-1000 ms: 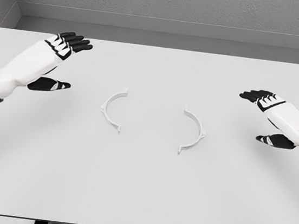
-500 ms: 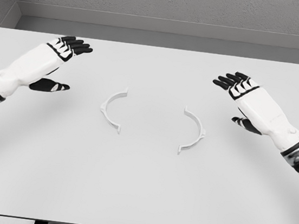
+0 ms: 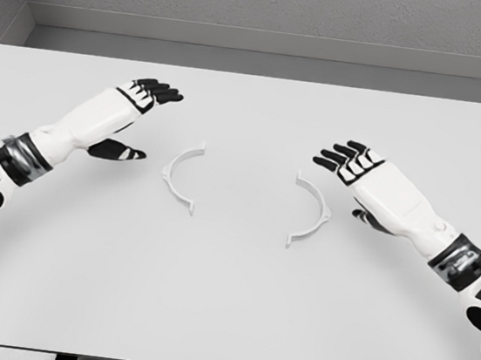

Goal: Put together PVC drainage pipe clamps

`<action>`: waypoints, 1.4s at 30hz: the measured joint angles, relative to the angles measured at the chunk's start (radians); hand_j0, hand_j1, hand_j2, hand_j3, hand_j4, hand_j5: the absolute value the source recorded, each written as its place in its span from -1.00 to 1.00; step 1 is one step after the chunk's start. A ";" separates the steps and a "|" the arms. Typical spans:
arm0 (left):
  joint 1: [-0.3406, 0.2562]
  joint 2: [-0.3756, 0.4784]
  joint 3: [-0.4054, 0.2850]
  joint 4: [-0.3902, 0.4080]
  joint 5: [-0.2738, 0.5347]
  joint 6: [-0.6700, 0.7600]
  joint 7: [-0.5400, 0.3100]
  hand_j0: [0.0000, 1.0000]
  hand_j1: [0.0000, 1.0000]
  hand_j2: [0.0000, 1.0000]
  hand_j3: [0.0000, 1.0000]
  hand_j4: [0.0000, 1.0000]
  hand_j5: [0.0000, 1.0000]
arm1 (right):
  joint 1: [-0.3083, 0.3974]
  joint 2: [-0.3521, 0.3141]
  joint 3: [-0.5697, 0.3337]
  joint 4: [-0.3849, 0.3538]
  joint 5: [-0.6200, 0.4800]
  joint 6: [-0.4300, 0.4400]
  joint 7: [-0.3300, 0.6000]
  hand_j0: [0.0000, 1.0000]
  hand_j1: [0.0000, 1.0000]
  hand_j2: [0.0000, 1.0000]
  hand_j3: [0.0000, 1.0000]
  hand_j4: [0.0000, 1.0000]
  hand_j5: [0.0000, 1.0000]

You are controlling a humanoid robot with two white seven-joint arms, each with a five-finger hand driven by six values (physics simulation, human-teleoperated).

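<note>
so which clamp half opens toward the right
The left clamp half, nearer the left hand. Its arc bulges left with both ends pointing right; the right clamp half mirrors it, opening left.

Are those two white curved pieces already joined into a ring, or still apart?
Apart. The left half and the right half lie separate on the table, open sides facing each other with bare tabletop between them.

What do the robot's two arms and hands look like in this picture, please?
Both arms have smooth white shells with black joints. A grey metallic band rings each forearm near the wrist. The left hand and right hand each have a white back and five black fingers with small white patches at the knuckles. No cables or markings show.
</note>
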 measured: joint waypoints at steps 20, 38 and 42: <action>-0.035 -0.080 -0.010 0.129 0.002 0.000 0.000 1.00 1.00 1.00 1.00 1.00 1.00 | -0.032 0.012 0.077 0.068 0.020 0.000 0.010 1.00 1.00 1.00 1.00 1.00 1.00; -0.041 -0.107 -0.025 0.186 0.000 0.000 0.000 1.00 1.00 1.00 1.00 1.00 1.00 | -0.074 0.043 0.108 0.124 0.026 0.000 0.009 1.00 1.00 1.00 1.00 1.00 1.00; -0.041 -0.115 -0.026 0.202 0.000 0.000 0.000 1.00 1.00 1.00 1.00 1.00 1.00 | -0.075 0.049 0.111 0.124 0.032 0.000 0.009 1.00 1.00 1.00 1.00 1.00 1.00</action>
